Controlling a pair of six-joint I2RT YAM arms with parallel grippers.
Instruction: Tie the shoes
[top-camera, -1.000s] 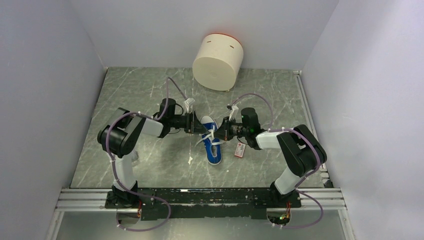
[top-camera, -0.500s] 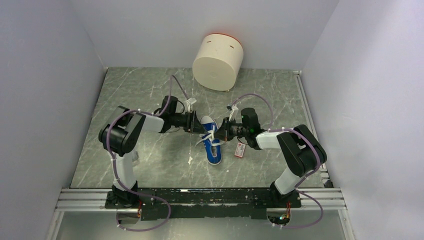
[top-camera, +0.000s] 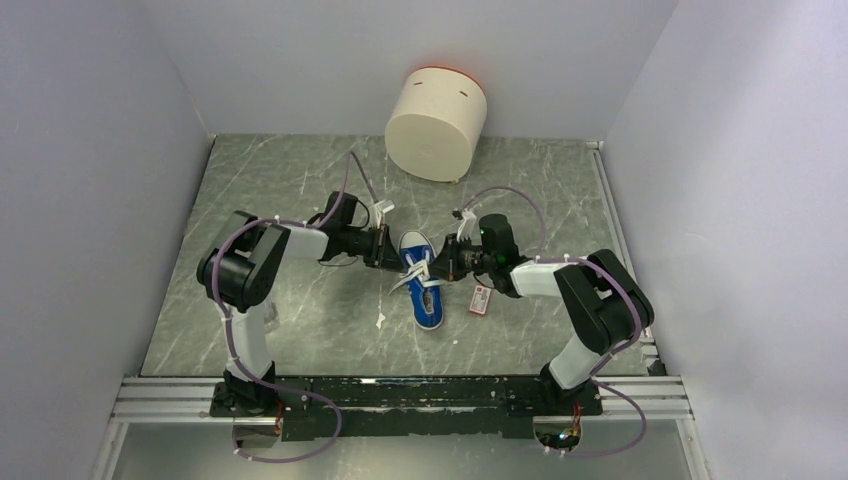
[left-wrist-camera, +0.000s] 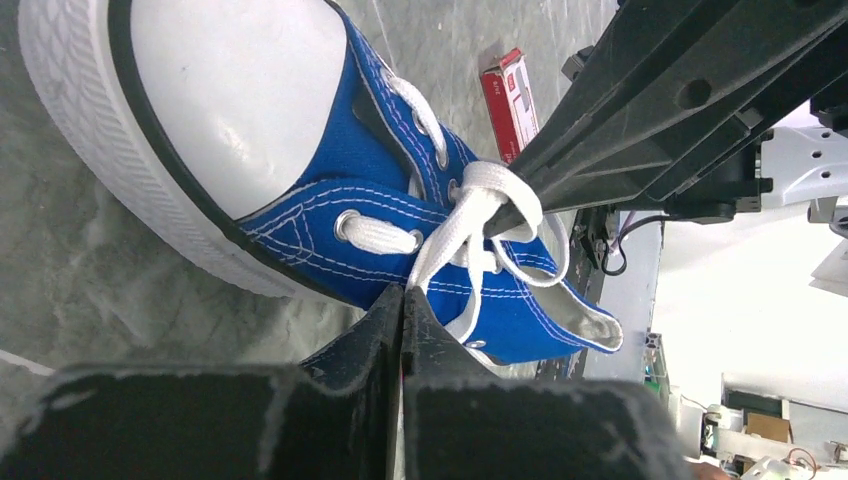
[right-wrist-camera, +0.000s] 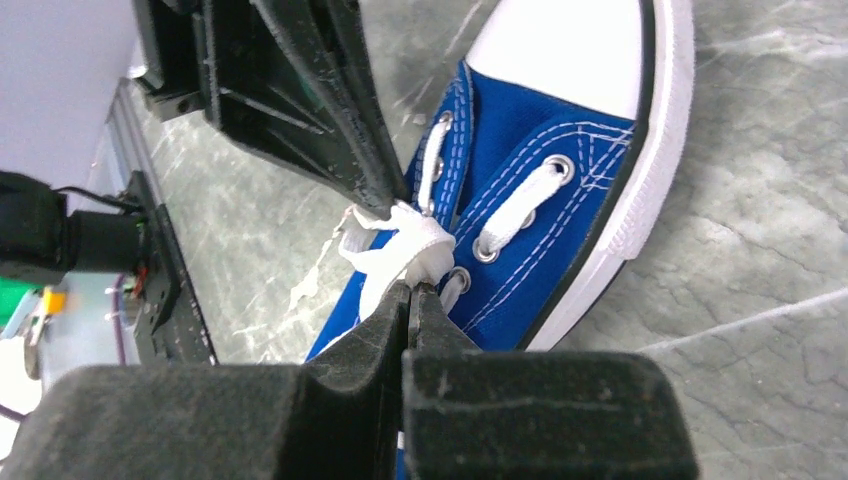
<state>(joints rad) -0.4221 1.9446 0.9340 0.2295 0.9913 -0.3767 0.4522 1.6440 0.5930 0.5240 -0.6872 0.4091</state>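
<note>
One blue canvas shoe (top-camera: 425, 290) with a white toe cap lies mid-table, toe toward the back wall. Its white laces (left-wrist-camera: 478, 205) are bunched over the tongue. My left gripper (left-wrist-camera: 403, 293) comes in from the shoe's left and is shut on a lace strand that runs down between its tips. From the other side, my right gripper (right-wrist-camera: 412, 287) is shut on the bunched lace (right-wrist-camera: 398, 243). The two sets of tips nearly meet over the eyelets; the left fingers (right-wrist-camera: 330, 120) show as a dark wedge in the right wrist view. The shoe (right-wrist-camera: 545, 140) rests flat on the table.
A large cream cylinder (top-camera: 437, 122) lies on its side by the back wall. A small red-and-white packet (top-camera: 480, 299) lies just right of the shoe, under my right arm. Walls close in the grey marbled table (top-camera: 280, 330) on three sides.
My left gripper's jaws have closed onto the lace strand and its wrist has edged toward the shoe. The right gripper has stayed shut on the lace in the same spot.
</note>
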